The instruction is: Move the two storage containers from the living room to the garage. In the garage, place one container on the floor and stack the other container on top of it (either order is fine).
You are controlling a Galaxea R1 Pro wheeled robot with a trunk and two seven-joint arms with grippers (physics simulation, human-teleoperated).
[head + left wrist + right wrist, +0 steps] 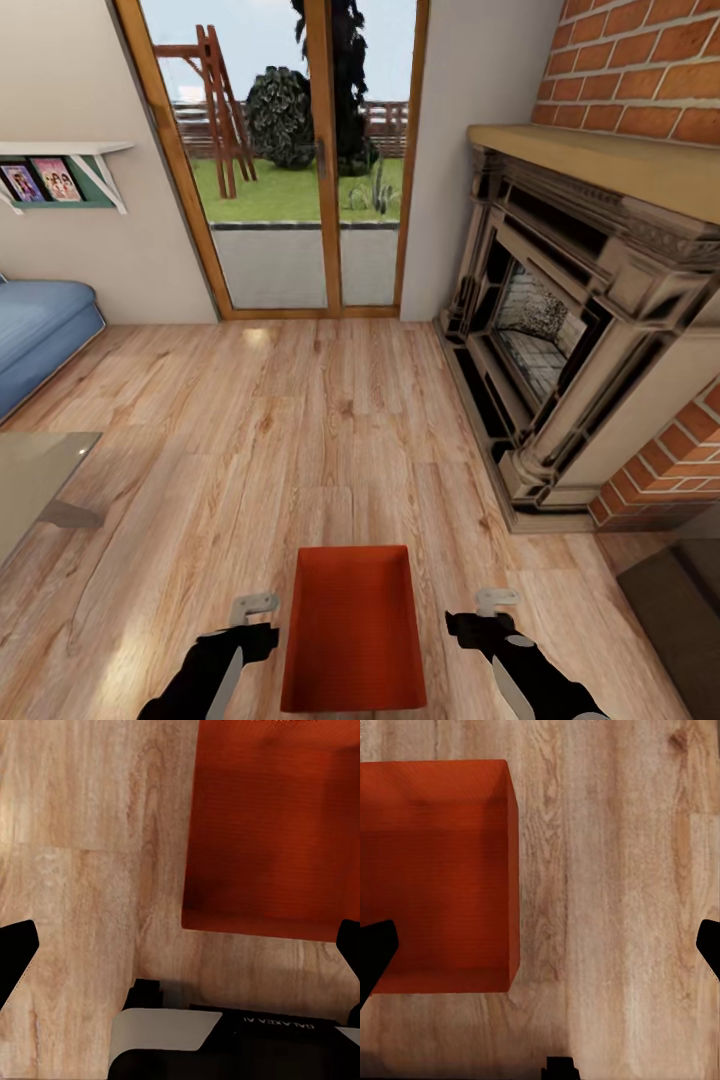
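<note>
1. Both arms are glossy black, with pale grey panels set along their forearms.
2. The left hand [255, 604] has black fingers and a light grey, flat bracket on a black wrist block.
3. The right hand [497, 600] is built the same way, with black fingers and a pale grey bracket on a black body.
4. From the left wrist, a black housing carries small white lettering, "GALAXEA AI", beside a curved grey-white panel.
5. Black fingertips [375, 952] look matte and rounded.
</note>
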